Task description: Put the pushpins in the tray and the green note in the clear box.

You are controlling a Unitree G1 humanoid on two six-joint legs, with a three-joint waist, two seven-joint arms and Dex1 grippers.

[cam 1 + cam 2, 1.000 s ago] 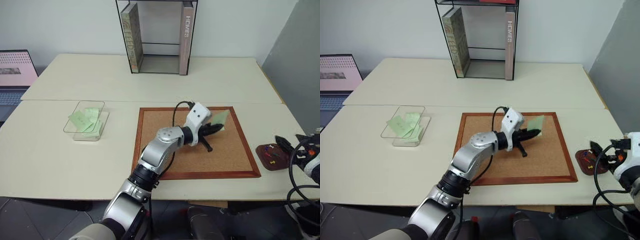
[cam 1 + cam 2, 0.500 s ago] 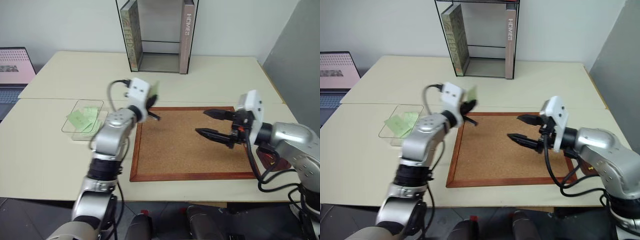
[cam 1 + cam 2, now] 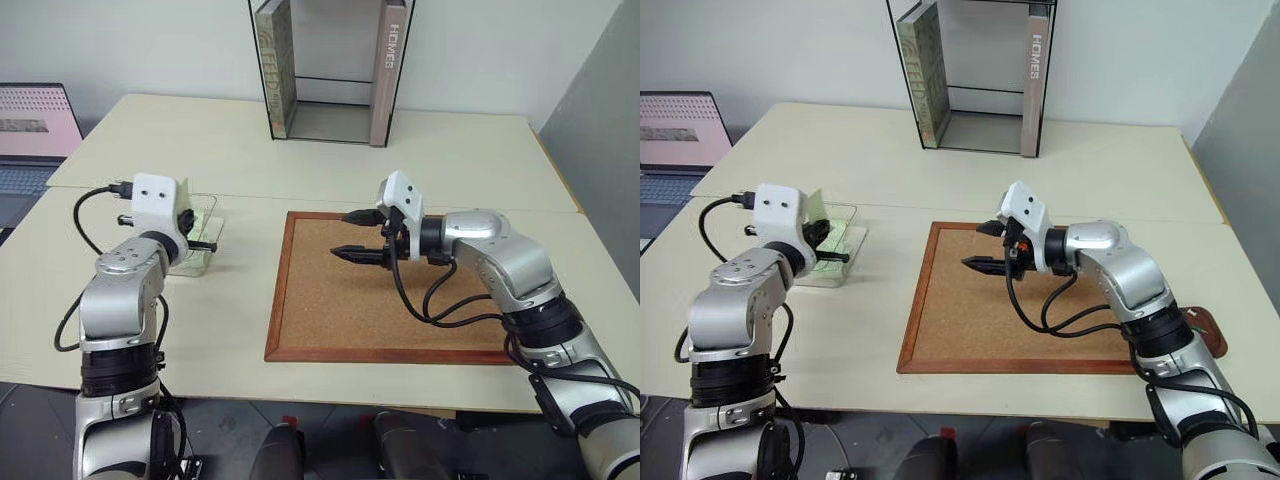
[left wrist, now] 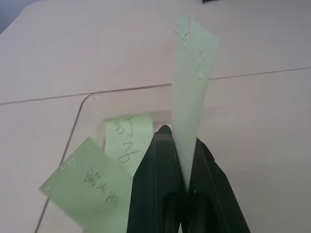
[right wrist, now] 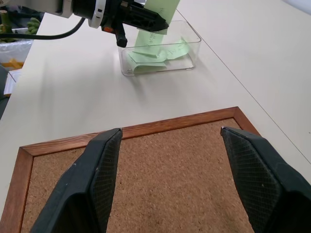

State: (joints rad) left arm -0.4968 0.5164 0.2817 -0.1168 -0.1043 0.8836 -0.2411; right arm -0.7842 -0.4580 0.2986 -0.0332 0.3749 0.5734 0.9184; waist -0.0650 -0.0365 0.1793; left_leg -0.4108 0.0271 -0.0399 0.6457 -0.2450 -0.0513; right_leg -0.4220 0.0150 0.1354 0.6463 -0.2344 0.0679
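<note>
Corkboard (image 3: 400,300): right gripper (image 3: 352,233) above its left part, jaws spread, empty. Left gripper (image 3: 836,247): jaws pinching green note (image 4: 190,97) upright over clear box (image 5: 160,53) of green slips (image 4: 92,182). Tray (image 3: 1210,328): right of corkboard. Book stand (image 3: 330,70): far side.

The corkboard (image 3: 400,290) is set at the table's centre. The clear box (image 3: 200,245) is placed at its 9 o'clock, with paper slips (image 5: 158,51) inside. The book stand (image 3: 330,70) is found at 12 o'clock, the laptop (image 3: 35,130) at 10 o'clock.
</note>
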